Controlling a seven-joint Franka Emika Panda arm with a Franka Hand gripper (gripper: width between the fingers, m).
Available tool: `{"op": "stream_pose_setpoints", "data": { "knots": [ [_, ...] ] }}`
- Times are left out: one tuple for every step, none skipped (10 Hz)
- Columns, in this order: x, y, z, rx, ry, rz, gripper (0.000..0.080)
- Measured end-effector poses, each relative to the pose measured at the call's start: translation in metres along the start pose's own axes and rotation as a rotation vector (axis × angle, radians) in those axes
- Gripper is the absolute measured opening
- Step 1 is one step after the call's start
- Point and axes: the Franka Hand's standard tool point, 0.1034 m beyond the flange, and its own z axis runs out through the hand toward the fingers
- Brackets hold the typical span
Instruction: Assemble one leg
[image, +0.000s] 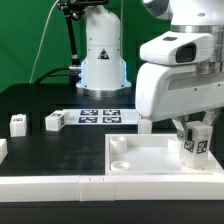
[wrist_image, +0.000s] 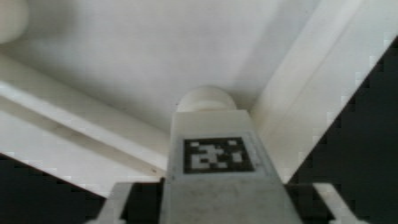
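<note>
Exterior view: the gripper is clenched on 1 leg. It holds the leg upright, tag outward, over the white tray-like part, near that part's right rim. Whether the leg touches the part I cannot tell. 3 more white pieces, a nearer block at the left edge and 2 blocks farther back, stand on the black table, well to the left. The marker board lies farther back.

Wrist view: the leg sits between 2 grey fingers, and its rounded end points into a corner of the tray-like part.
</note>
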Motion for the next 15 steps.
{"op": "stream_pose_setpoints", "data": {
  "knots": [
    [-0.0001, 0.0000, 0.0000, 0.000, 0.000, 0.000, 0.0290],
    [-0.0014, -0.0005, 0.0006, 0.008, -0.005, 0.123, 0.0290],
    [-0.0021, -0.0004, 0.0008, 0.017, -0.008, 0.251, 0.0290],
    [-0.0025, 0.0002, 0.0010, 0.026, -0.008, 0.398, 0.0291],
    [-0.0025, 0.0001, 0.0012, 0.026, -0.008, 0.506, 0.0291],
    [-0.0024, 0.0001, 0.0014, 0.025, -0.005, 0.586, 0.0291],
    [-0.0020, 0.0000, 0.0014, 0.028, -0.003, 0.724, 0.0291],
    [-0.0021, 0.0000, 0.0016, 0.027, 0.000, 0.861, 0.0291],
    [-0.0022, 0.0003, 0.0016, 0.030, -0.002, 0.984, 0.0291],
    [-0.0027, 0.0002, 0.0020, 0.040, -0.007, 1.107, 0.0291],
    [-0.0027, -0.0011, 0.0020, 0.039, -0.013, 1.197, 0.0291],
    [-0.0028, -0.0014, 0.0022, 0.043, -0.017, 1.300, 0.0291],
    [-0.0027, -0.0018, 0.0026, 0.043, -0.020, 1.357, 0.0291],
    [-0.0025, -0.0027, 0.0023, 0.039, -0.023, 1.407, 0.0291],
    [-0.0025, -0.0028, 0.0024, 0.039, -0.023, 1.404, 0.0369]
  ]
}}
